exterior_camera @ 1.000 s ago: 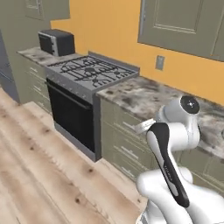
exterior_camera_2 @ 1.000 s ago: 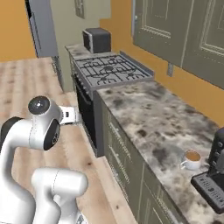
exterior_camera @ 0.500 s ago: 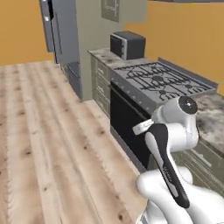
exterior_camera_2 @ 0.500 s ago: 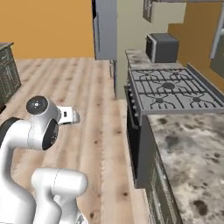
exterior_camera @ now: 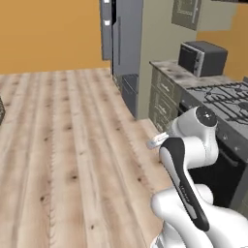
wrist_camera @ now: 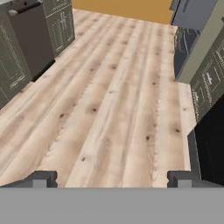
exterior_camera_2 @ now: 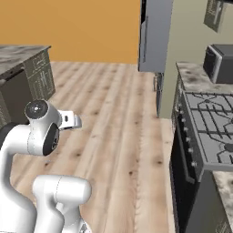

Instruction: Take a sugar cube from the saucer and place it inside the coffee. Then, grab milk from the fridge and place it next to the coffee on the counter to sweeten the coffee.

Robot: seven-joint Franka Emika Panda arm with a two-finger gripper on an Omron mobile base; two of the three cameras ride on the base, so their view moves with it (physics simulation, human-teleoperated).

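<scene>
The tall grey fridge (exterior_camera: 127, 38) stands at the far end of the cabinet run, and its door looks slightly ajar (exterior_camera_2: 154, 34). In the hand view the fridge (wrist_camera: 192, 13) shows at the top right. A short stretch of stone counter (exterior_camera: 170, 70) (exterior_camera_2: 195, 78) lies between the fridge side and the stove. My gripper (wrist_camera: 111, 179) is open over bare wooden floor, its two fingertips far apart with nothing between them. The sugar cube, saucer, coffee and milk are out of view.
A black microwave (exterior_camera: 201, 57) (exterior_camera_2: 220, 63) sits on the counter. Close on my right is a gas stove (exterior_camera: 224, 96) (exterior_camera_2: 214, 124) with a dark oven front. Opposite, another cabinet block (exterior_camera_2: 23, 75) (wrist_camera: 35, 39) stands to the left. Between them runs wide wooden floor (exterior_camera: 63, 145).
The whole picture has shifted, so the base has moved: stove and counter slid right and the fridge came into view ahead. The arm keeps its folded pose and the gripper stays open.
</scene>
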